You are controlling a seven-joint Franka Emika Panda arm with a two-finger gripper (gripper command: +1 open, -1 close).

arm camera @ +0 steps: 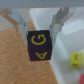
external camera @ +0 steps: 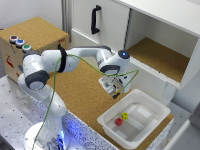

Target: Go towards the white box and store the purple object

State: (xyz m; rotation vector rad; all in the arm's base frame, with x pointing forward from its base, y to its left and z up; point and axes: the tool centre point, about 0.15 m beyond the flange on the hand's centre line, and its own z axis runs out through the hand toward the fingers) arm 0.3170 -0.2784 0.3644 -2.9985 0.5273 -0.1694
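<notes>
Exterior view: shallow white plastic box sits nearest on the cork surface, red cube and yellow cube inside. End effector hangs just beside its rim.

Wrist view: end effector fingers clamp the dark purple lettered cube, held above cork, beside the box.

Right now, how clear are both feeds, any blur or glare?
Exterior view: soft and low-detail, the white box looks washed out. Wrist view: blurry too, though the purple object in the tool shows readable yellow letters; the background is smeared.
</notes>
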